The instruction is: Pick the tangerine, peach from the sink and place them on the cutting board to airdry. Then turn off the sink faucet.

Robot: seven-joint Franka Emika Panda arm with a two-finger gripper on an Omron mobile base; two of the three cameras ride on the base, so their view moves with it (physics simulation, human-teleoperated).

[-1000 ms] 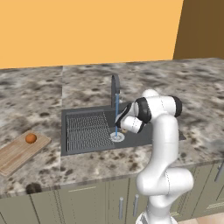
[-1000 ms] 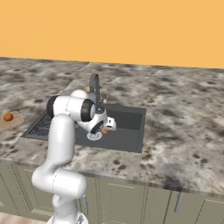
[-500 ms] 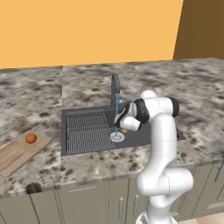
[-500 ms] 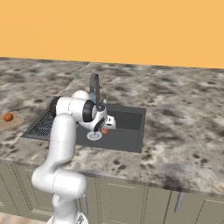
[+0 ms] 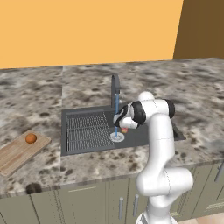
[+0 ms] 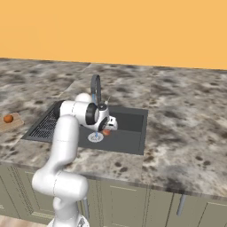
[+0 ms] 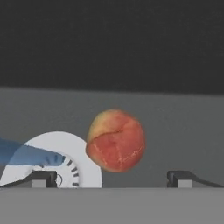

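A: Reddish-pink peach (image 7: 116,140) sits on the sink (image 5: 148,136) floor, touching the edge of the silver drain (image 7: 83,168), dead ahead of my gripper (image 7: 114,178)

B: gripper state?

A: spread wide, nothing in it, one fingertip (image 7: 41,178) over the drain side and the other well clear on the far side of the fruit, peach lined up in the gap but not yet between the tips

B: tangerine?

A: tangerine (image 5: 30,138) already on the cutting board (image 5: 17,153), left end of the bench (image 5: 183,83). Faucet (image 5: 115,89) is on, blue stream (image 5: 116,118) landing on the drain right beside the peach

B: how will it handle?

A: my guess: light, round, wet so slippery, soft flesh that bruises. It can roll toward the drain if I nudge it off centre

B: where to grab?

A: across the widest middle, tips on opposite cheeks, low enough to pass the equator, gentle close. Crease between the cream patch and the red side shows, I'd avoid pinching on it. Still need to go forward first
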